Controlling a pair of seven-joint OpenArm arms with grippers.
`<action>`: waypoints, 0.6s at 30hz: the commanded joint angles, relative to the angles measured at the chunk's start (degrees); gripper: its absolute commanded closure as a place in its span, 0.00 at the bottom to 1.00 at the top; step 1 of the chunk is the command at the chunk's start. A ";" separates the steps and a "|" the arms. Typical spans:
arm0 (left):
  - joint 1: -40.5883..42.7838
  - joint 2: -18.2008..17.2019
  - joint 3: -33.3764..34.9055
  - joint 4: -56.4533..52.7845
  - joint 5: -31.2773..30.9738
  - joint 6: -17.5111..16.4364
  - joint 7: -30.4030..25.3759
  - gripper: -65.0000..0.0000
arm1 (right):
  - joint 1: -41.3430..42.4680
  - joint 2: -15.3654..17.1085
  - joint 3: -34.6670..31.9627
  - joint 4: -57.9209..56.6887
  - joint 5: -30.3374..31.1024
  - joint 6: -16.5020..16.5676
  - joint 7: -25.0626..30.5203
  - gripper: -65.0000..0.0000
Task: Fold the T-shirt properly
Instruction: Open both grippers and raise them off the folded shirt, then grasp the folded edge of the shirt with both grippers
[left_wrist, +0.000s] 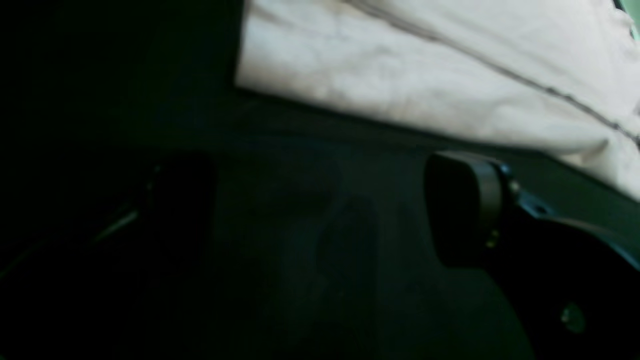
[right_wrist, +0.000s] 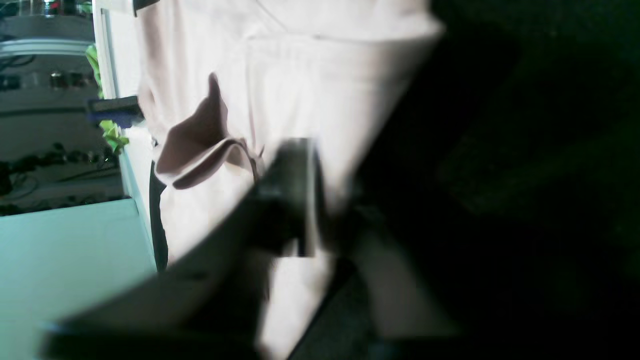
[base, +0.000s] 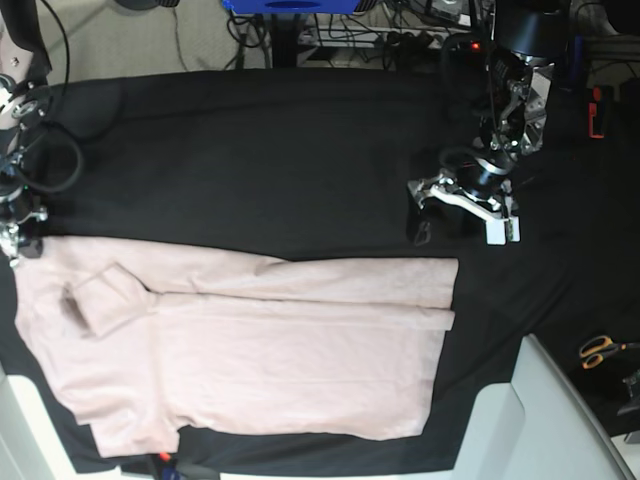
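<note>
My right claw (base: 20, 240) sits at the far left of the base view, right at the shirt's upper left corner, where the cloth edge meets the black table (base: 300, 150). Its jaws are pressed together; that corner is the natural place to pinch for the next fold, though I cannot tell from any view whether cloth is truly caught between them. The shirt (base: 260, 350) lies flat across the lower half of the frame, already narrowed into a long band, one sleeve (base: 105, 295) folded in near the left end.

My left claw (base: 465, 200) hangs at the upper right, spread wide and holding nothing, just above the shirt's right end. I judge it waits there so it can take that end when the lengthwise fold comes.

The base view alone gives the whole layout and the scissors (base: 600, 350) at the right edge. My right wrist view shows what it misses: the sleeve opening (right_wrist: 200, 150) gaping up close, though my own fingers are smeared by blur. The left wrist view shows a dark pad (left_wrist: 465, 205) clear of the shirt's hem (left_wrist: 400, 120), with bare table between.
</note>
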 joint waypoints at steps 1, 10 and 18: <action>-1.02 -0.02 -0.19 -0.23 -0.31 -0.34 0.62 0.00 | 0.69 0.51 -0.12 0.08 0.59 0.15 -0.64 1.00; -4.45 4.20 -4.59 -4.89 -8.57 -0.34 0.62 0.00 | -0.36 0.60 -0.12 0.17 0.51 0.15 -0.73 0.99; -8.23 4.11 -5.73 -12.71 -14.55 0.97 0.62 0.00 | -0.98 0.60 -0.12 0.43 0.51 0.33 -0.73 0.99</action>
